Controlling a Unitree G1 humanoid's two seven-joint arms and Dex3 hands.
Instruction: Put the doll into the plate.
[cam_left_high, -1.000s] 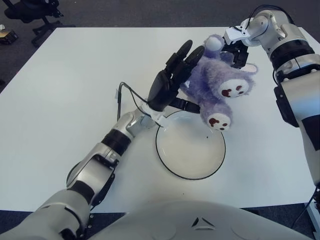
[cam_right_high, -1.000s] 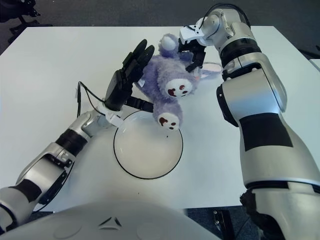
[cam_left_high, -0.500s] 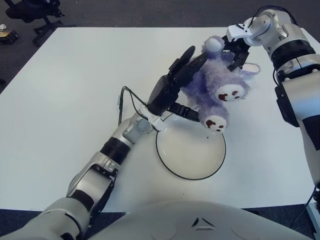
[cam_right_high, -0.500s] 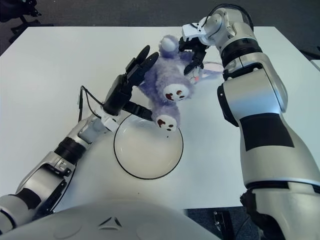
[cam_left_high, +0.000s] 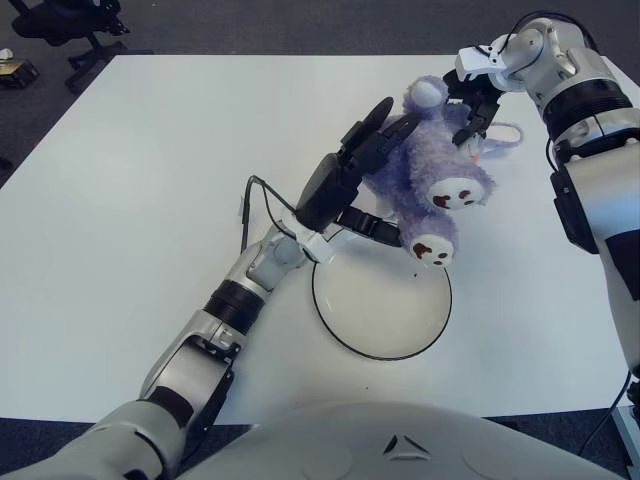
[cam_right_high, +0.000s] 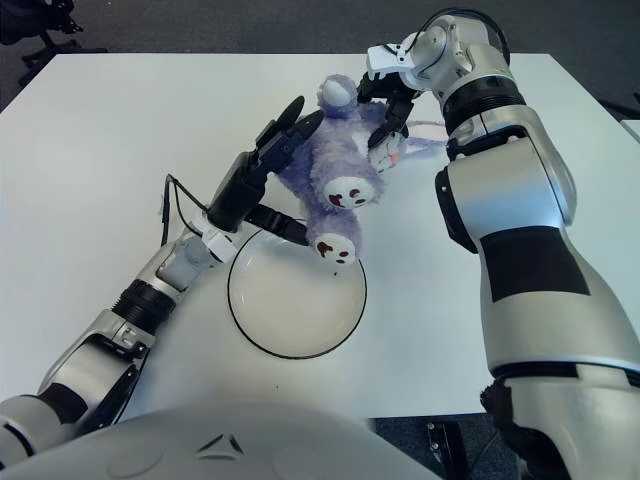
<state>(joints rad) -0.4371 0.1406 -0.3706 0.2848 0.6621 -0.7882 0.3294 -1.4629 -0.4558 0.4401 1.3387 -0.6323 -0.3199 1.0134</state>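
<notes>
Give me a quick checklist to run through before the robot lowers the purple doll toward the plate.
1. Doll held: purple plush doll is up off the table between both hands. Ok.
2. Left hand still open around the doll's side, thumb under it. Not ok.
3. Right hand closed on the doll's upper part. Ok.
4. Doll over the plate: only one foot overhangs the far rim. Not ok.
5. Plate empty, upright. Ok.
6. Cable near the left wrist staying clear. Cannot tell.
</notes>
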